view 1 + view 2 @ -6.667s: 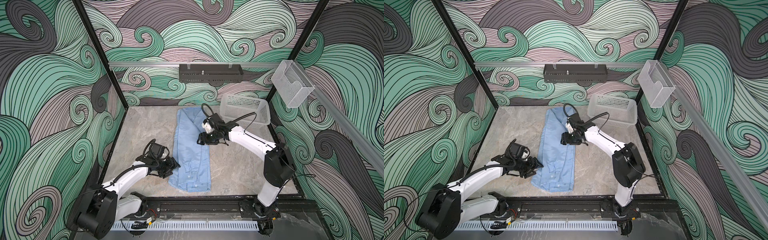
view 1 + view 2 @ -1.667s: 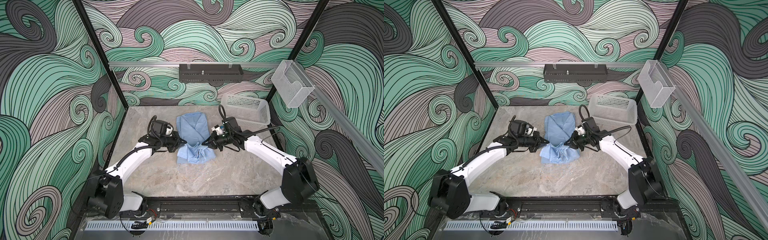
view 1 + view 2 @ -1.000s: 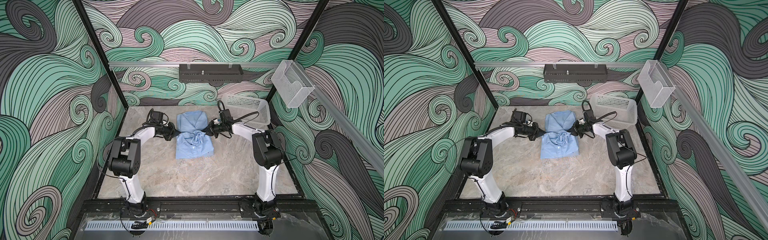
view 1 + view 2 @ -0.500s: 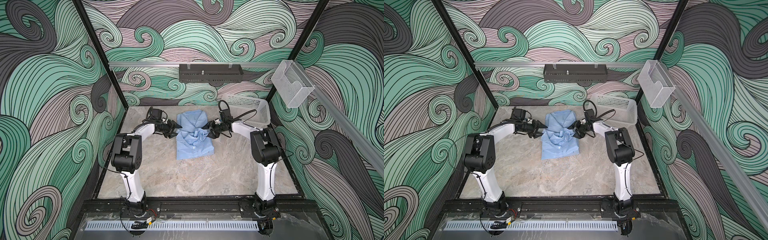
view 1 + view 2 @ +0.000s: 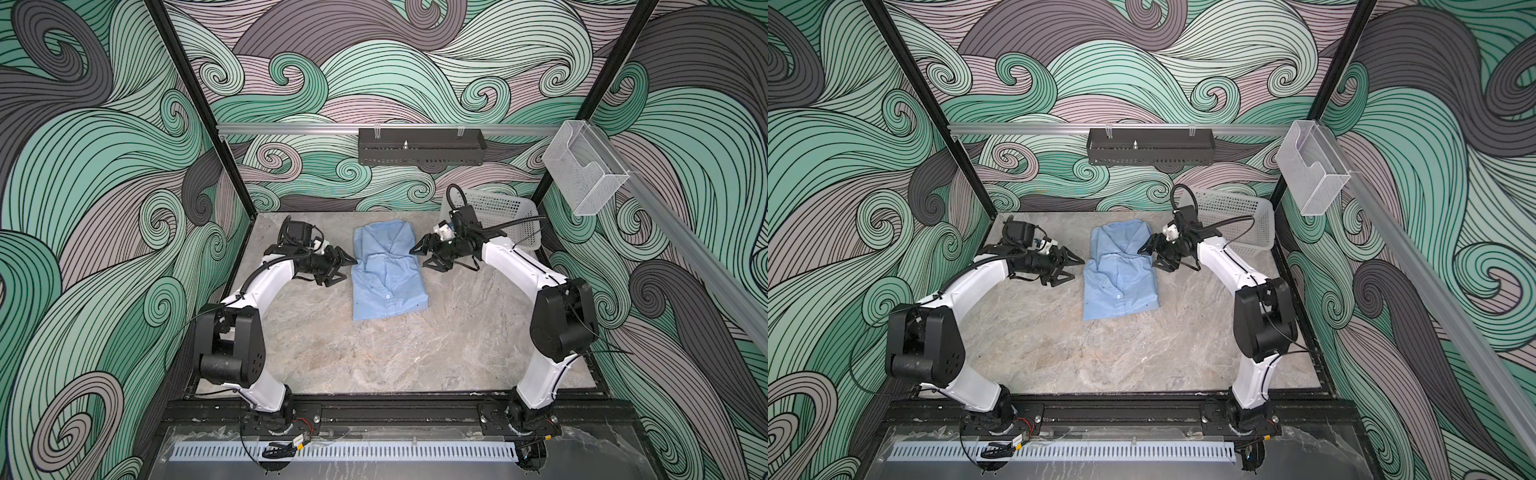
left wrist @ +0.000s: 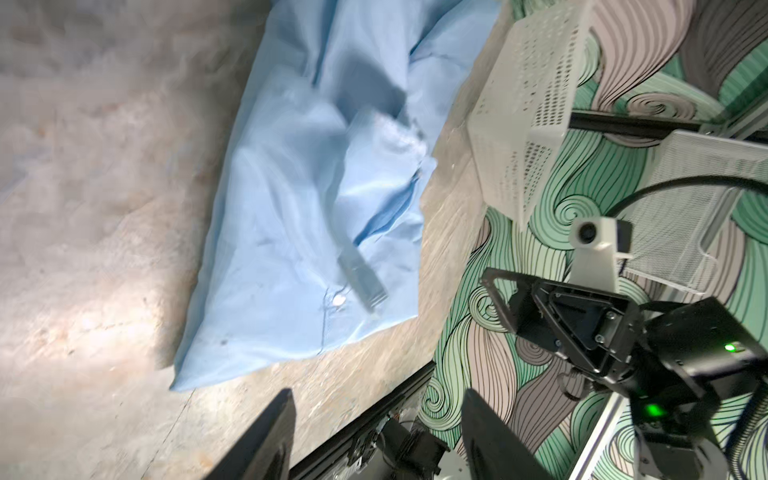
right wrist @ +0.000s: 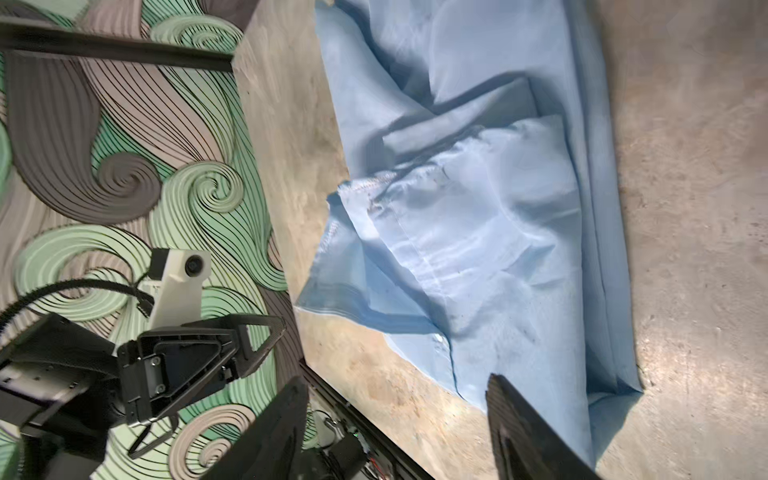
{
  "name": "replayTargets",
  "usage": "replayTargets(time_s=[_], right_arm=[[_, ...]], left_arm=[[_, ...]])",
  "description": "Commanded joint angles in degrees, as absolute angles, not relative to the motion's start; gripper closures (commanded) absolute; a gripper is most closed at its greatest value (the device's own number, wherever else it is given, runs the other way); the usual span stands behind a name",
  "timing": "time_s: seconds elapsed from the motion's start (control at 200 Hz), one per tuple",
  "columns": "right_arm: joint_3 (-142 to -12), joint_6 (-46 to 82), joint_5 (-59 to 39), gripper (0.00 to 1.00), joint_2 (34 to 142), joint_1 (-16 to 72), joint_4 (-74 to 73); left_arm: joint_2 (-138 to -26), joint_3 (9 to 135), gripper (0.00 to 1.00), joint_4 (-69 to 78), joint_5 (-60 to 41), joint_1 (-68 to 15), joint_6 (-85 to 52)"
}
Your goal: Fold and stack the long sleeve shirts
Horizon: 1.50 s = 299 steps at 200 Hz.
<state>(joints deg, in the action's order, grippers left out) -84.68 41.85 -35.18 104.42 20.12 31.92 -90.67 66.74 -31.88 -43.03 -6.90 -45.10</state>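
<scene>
The shirt (image 5: 388,274) lay folded on the table (image 5: 374,357) near the back, with the left gripper (image 5: 348,269) just beside its left edge and the right gripper (image 5: 419,258) at its right edge, both with jaws spread, gripping nothing.

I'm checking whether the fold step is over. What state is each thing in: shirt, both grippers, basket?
Light blue shirt: folded, lying on the table, rumpled across the middle, held by neither gripper.
Left gripper: open, empty, at the shirt's left edge.
Right gripper: open, empty, at the shirt's right edge.
White basket: by the back wall, apart from the shirt; contents not visible.
</scene>
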Motion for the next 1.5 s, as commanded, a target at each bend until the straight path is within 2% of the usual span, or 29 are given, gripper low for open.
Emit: replayTargets(time_s=[0.0, 0.205, 0.415, 0.625, 0.861, 0.906, 0.961, 1.066, 1.261, 1.376, 1.491], right_arm=[[-83.14, 36.49, -33.57, 0.36, 106.48, 22.34, 36.62], [-83.68, 36.49, -33.57, 0.47, 110.22, 22.87, 34.4], [-84.07, 35.95, -33.48, 0.58, 114.24, 22.55, 33.82], [-83.33, 35.25, -33.23, 0.62, 116.73, 22.26, 33.4], [-82.73, 34.73, -32.87, 0.64, 117.95, 22.16, 33.33], [-82.61, 34.66, -32.7, 0.64, 118.02, 22.22, 33.48], [-82.61, 34.48, -32.52, 0.63, 117.89, 22.13, 33.57], [-82.92, 34.06, -32.17, 0.62, 116.44, 22.06, 34.01], [-89.15, 30.4, -30.03, 0.55, 113.13, 22.23, 38.47], [-94.62, 27.35, -27.47, 0.52, 114.73, 22.15, 41.51], [-100.63, 24.05, -23.42, 0.52, 118.22, 22.17, 42.78]], left_arm=[[-90.85, 63.3, 0.35, -32.58, -41.66, -8.59, -43.81], [-97.09, 67.87, 0.41, -27.6, -40.82, -11.79, -46.78], [-109.49, 77.91, 0.58, -25.29, -40.47, -14.94, -48.0], [-119.4, 88.07, 0.78, -25.94, -40.29, -16.03, -47.96], [-123.37, 96.21, 0.81, -30.6, -37.79, -17.22, -46.14], [-124.4, 97.27, 0.79, -31.85, -36.53, -17.15, -45.82], [-125.59, 98.27, 0.65, -32.77, -35.58, -17.23, -45.59], [-125.34, 98.79, 0.56, -32.43, -35.64, -16.98, -45.75], [-113.37, 95.36, 0.35, -32.13, -34.6, -16.23, -44.66], [-107.54, 90.51, 0.33, -32.47, -34.76, -17.03, -44.29], [-104.62, 81.14, 0.36, -27.85, -34.98, -20.23, -46.6]])
